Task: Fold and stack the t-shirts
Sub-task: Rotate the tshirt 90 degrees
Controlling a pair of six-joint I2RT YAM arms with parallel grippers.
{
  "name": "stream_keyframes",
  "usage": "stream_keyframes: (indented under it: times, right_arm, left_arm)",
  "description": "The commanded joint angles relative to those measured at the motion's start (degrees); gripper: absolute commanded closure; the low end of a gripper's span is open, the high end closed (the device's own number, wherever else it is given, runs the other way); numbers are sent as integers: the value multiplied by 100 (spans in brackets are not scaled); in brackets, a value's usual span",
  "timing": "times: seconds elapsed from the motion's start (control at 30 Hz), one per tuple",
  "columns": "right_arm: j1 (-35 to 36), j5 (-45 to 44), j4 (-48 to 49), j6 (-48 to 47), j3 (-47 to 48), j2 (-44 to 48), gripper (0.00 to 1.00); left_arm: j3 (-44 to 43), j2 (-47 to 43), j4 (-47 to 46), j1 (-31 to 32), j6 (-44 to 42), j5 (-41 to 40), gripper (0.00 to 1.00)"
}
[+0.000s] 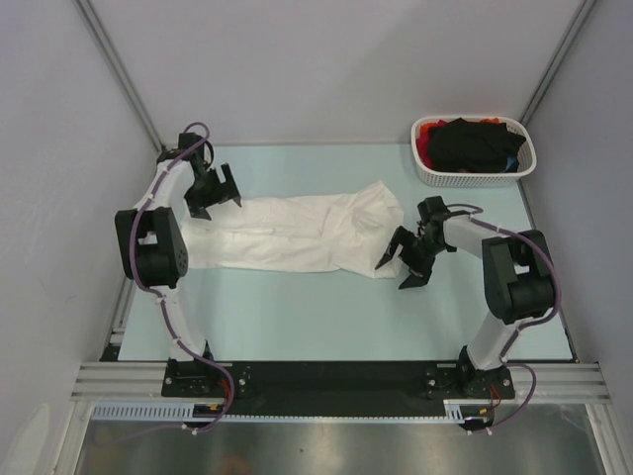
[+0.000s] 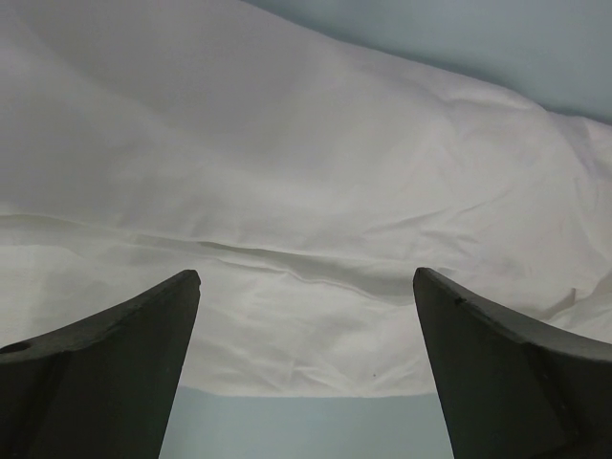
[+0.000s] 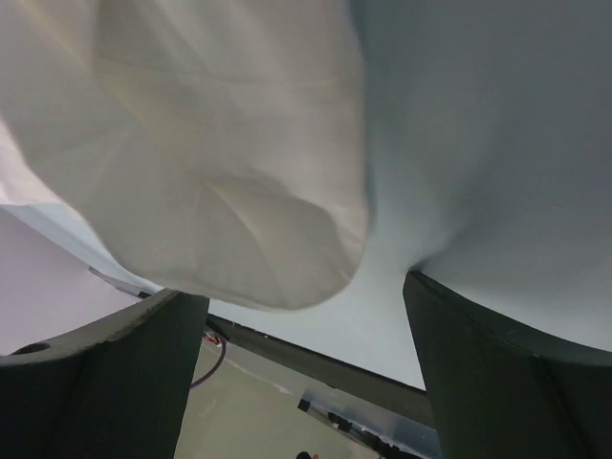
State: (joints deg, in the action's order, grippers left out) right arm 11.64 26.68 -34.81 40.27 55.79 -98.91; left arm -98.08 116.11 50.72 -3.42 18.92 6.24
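While lengthwise on table (image 1: 326, 307), white t-shirt (image 1: 297, 233); full basket (image 1: 473, 179) far right.

Lab booth, grey panel walls (image 1: 326, 59), aluminium rail (image 1: 554, 379)

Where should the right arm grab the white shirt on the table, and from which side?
Probably the bunched right end, coming in low from the right. The white shirt lies as a long band across the table, and that end bulges into a rounded fold just ahead of the open right gripper. The flat middle offers no edge to pinch.
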Motion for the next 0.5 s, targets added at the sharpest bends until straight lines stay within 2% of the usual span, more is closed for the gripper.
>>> stream_keyframes:
  times: [0.0,0.2,0.23,0.3,0.33,0.4,0.47]
  right_arm:
    - [303,-356,369,-90,379,-637,12]
    - [620,-585,299,-54,1161,-1234,20]
    - [646,-585,290,-37,1223,-1262,27]
    - [699,-576,282,-28,1390,-1314,49]
    - [699,-576,273,-2,1443,-1323,76]
    - [717,-628,151,-11,1592,-1367,100]
    - [734,-655,54,-80,1689,-1402,100]
  left_arm:
    - [-211,-71,17,-141,-143,-70,0]
    - [-439,69,114,-255,-160,-290,0]
    - [-475,104,131,-282,-152,-316,0]
    - [-598,166,157,-352,-125,-351,0]
    - [-633,175,158,-378,-125,-360,0]
    - [-729,227,149,-448,-108,-430,0]
    - [-835,341,158,-562,-108,-466,0]
